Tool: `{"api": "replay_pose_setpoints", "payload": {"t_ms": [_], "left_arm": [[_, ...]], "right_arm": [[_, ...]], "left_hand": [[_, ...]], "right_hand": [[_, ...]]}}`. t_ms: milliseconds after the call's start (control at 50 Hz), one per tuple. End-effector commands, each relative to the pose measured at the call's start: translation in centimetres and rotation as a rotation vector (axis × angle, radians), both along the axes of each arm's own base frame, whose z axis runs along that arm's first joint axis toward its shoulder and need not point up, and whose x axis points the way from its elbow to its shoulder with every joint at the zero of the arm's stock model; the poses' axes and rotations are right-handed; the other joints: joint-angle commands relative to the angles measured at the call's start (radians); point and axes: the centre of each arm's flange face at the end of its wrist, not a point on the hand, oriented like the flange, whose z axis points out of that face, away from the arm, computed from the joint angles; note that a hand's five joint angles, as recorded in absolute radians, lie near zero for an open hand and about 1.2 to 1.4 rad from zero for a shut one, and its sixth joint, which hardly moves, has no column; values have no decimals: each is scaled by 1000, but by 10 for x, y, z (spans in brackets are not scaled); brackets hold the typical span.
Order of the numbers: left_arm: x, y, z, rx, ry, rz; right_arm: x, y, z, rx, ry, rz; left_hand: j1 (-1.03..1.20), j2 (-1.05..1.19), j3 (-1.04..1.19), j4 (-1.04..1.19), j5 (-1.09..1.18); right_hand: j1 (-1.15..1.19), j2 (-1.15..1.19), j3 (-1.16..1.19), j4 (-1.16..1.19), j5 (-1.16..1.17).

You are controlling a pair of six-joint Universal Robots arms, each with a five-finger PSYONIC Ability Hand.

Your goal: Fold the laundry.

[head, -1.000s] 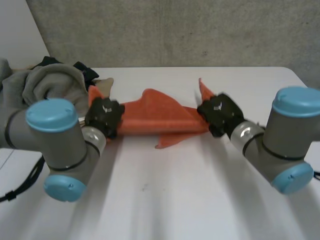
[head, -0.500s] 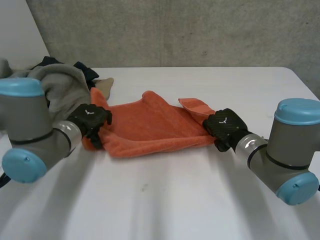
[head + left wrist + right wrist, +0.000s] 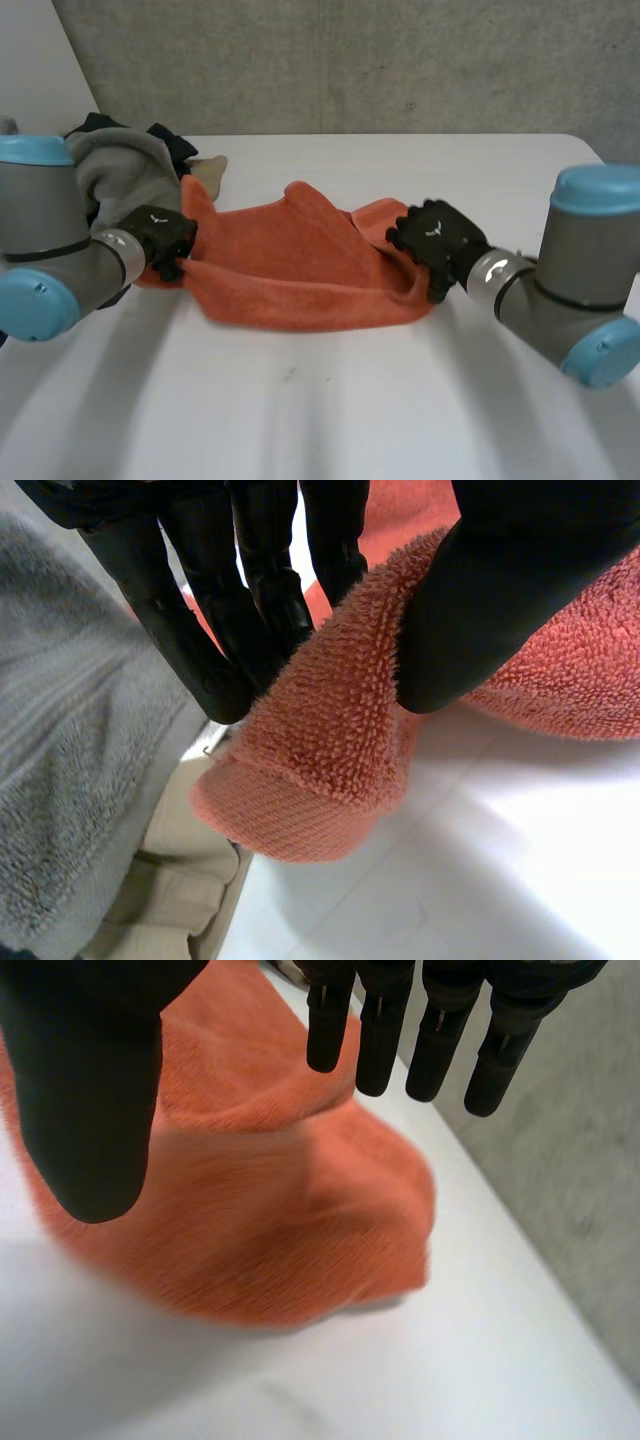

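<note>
Two hands at the ends of one orange towel [image 3: 300, 270], lying rumpled and apparently doubled over across the middle of the white tabletop [image 3: 350, 400]. Robot's left hand [image 3: 165, 240] clamped on the towel's left corner, terry pinched between thumb and fingers [image 3: 210, 640] and held low over the surface, probably to keep that end under control during squaring-up of the fold. Robot's right hand [image 3: 435, 235] spread wide over the towel's right end, fingers [image 3: 440, 1040] straight, thumb well apart from them, nothing gripped; contact between palm and cloth impossible to tell. Right end bunched into a soft hump beneath that hand, within easy reach for a fresh hold. Near edge sagging in a shallow curve between the two hands, far edge peaked in a ridge near the middle: by the look of it a first fold under way, not a finished one. Waiting behind the left arm, at the tabletop's far left corner: a heap of grey cloth [image 3: 120, 165], a dark garment [image 3: 165, 135] behind it and a beige piece [image 3: 208, 170] just beside the pinched corner, presumably the rest of the laundry. Likely next need: a firm hold on the right end, both corners drawn level, creases smoothed flat. Main risk: loose right end slipping and spoiling the fold.
</note>
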Motion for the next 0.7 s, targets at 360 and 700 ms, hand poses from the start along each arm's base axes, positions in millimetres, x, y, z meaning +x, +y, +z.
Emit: {"api": "replay_pose_setpoints", "payload": {"t_ms": [360, 700], "left_arm": [[3, 26, 33, -73, 41, -22], [14, 27, 60, -132, 104, 32]], "right_arm": [[34, -65, -39, -354, 408, 510], [17, -95, -31, -361, 380, 328]], "left_hand": [[271, 205, 215, 202, 243], [271, 205, 215, 202, 243]], "right_hand": [[-12, -21, -13, -5, 16], [1016, 1007, 1015, 1023, 1044]]}}
